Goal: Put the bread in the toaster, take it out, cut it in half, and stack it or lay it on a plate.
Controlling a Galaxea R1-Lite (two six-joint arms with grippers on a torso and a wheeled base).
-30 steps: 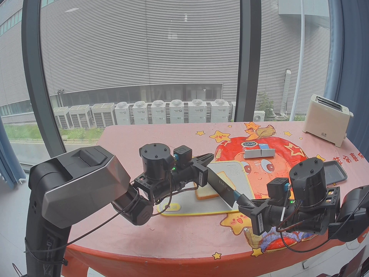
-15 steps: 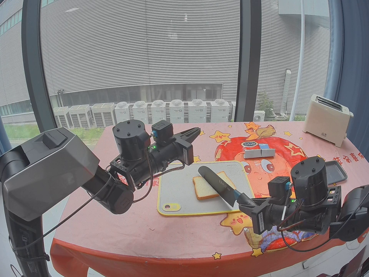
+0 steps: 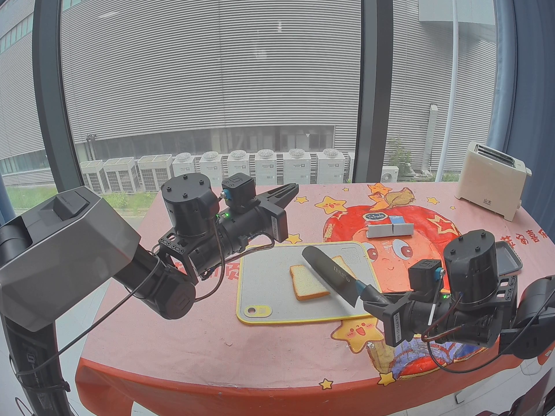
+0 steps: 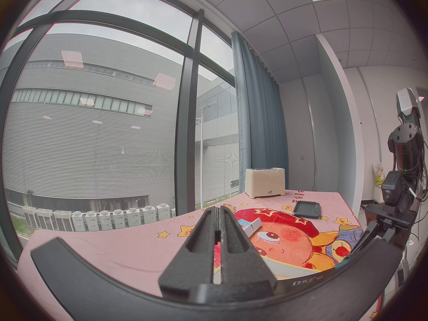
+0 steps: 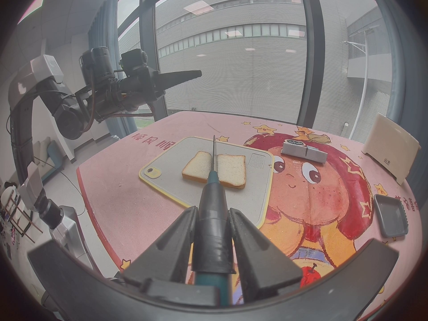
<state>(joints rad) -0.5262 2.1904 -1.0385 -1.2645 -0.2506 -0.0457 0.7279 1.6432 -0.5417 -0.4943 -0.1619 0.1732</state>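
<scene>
A slice of bread [image 3: 305, 285] lies flat on the grey cutting board [image 3: 267, 281]. My right gripper [image 3: 378, 303] is shut on the handle of a knife [image 3: 331, 274], near the board's right edge. The dark blade slants over the slice just above it and hides its middle [image 5: 215, 169]. In the right wrist view the fingers [image 5: 249, 241] clamp the knife handle [image 5: 213, 228]. My left gripper [image 3: 284, 193] hangs shut and empty above the table, to the left of and behind the board; its fingers [image 4: 206, 235] are pressed together. The beige toaster [image 3: 491, 185] stands at the far right.
A dark rectangular plate [image 3: 507, 257] lies on the table behind my right arm. A grey knife holder [image 3: 390, 229] sits behind the board. The table's front edge runs nearer to me than the right gripper. The toaster [image 4: 265, 182] and plate [image 4: 307, 208] show beyond the left gripper.
My left gripper has risen higher above the table. The right gripper with the knife has lifted and shifted slightly right.
</scene>
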